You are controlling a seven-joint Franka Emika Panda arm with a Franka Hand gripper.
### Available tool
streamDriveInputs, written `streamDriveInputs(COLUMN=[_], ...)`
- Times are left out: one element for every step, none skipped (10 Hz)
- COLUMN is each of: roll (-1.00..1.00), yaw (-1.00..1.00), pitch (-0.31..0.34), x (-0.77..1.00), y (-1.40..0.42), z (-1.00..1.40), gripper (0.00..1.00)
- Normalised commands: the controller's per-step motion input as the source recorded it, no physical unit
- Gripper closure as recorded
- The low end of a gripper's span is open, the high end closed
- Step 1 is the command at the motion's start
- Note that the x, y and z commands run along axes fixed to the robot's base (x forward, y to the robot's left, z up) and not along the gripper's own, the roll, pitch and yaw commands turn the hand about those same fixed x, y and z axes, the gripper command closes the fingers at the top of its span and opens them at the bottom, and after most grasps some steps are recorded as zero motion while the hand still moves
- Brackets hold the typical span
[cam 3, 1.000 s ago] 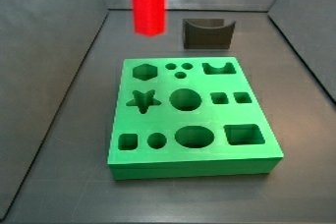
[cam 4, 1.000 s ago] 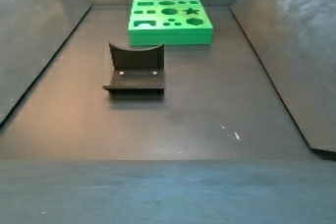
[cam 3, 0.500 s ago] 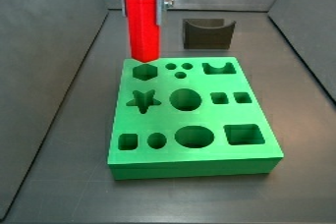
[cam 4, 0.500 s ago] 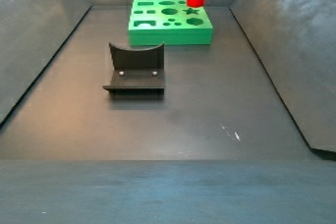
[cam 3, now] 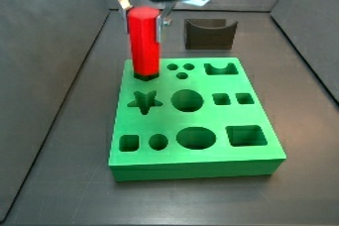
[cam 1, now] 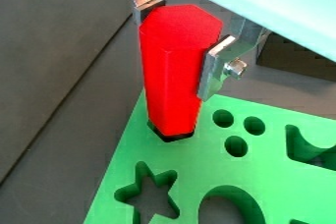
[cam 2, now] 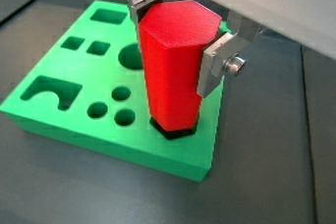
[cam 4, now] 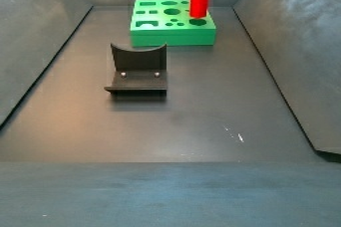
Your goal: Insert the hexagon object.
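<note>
In both wrist views the hexagon object (cam 1: 175, 71), clamped between the fingers (cam 1: 217, 63) of the gripper (cam 2: 178, 31), is now held just above the green board (cam 2: 79, 81) over its hexagonal hole (cam 2: 175, 129), so insertion is judged not yet begun.

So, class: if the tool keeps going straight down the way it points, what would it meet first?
The tool, shut on the red peg just above the hexagonal hole, would probably meet the green board first, though depth is hard to judge.

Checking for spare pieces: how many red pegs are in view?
1: the hexagon object, upright in the hand, lower end just above the green board's corner hole. None visible elsewhere.
</note>
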Motion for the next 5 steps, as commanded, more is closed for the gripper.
streamDriveInputs(roll=[0.08,0.08,0.01,0.03,0.23], yaw=[0.00,0.05,0.15,0.13,0.23], pitch=[-0.147,-0.191,-0.156,-0.134,-0.070], x=[-0.19,-0.23,0.00,0.16,0.21], y=[0.14,-0.09,-0.25,-0.28,-0.30], z=[-0.96,-0.89,-0.53,-0.54,-0.73], gripper=[1.00,1.00,1.00,1.00,1.00])
